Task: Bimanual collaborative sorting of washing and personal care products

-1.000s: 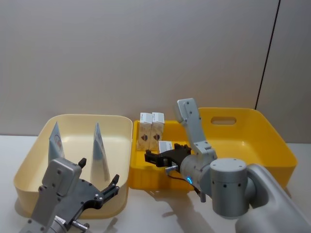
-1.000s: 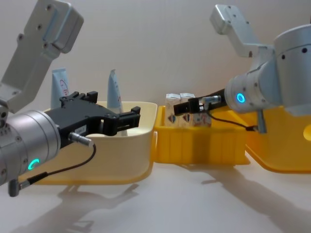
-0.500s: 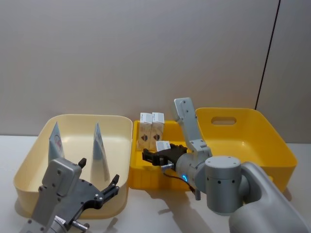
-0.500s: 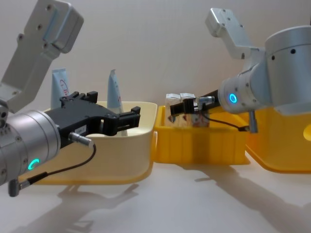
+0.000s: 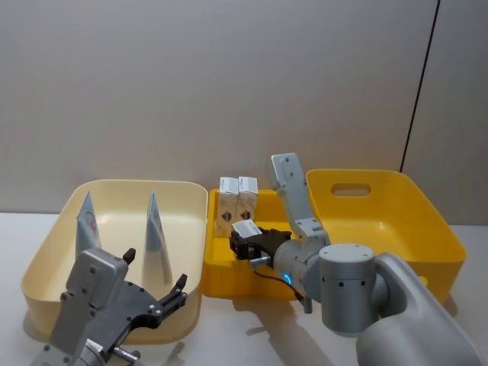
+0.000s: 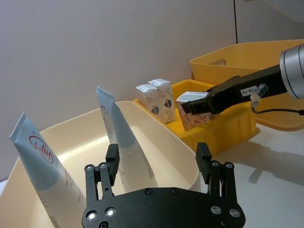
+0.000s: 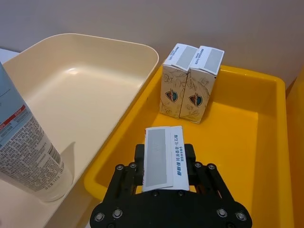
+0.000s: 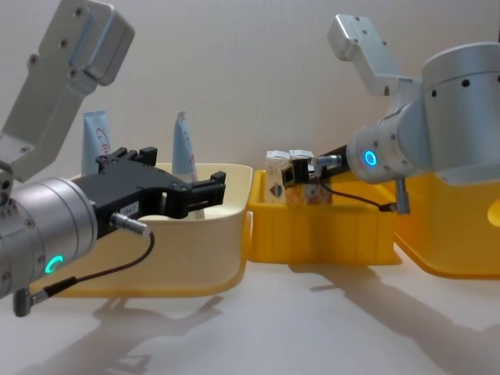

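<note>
Head view: our right gripper (image 5: 245, 242) clamps a small white carton (image 7: 163, 159) over the small yellow bin (image 5: 221, 278).
We reach in level from the right, the carton near rim height, bare yellow floor between it and two standing cartons (image 5: 238, 200) touching each other in the far corner beside the cream bin (image 5: 46, 255). Our left gripper (image 6: 157, 159) hovers spread wide at that bin's near wall; two squeeze tubes (image 6: 118, 137) stand inside.

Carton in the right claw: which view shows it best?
Right wrist view: the carton sits centred, top face and print visible, right claw shut on its sides. Left wrist view shows it side-on; head view, small and tilted; chest view, partly hidden by the claw.
</note>
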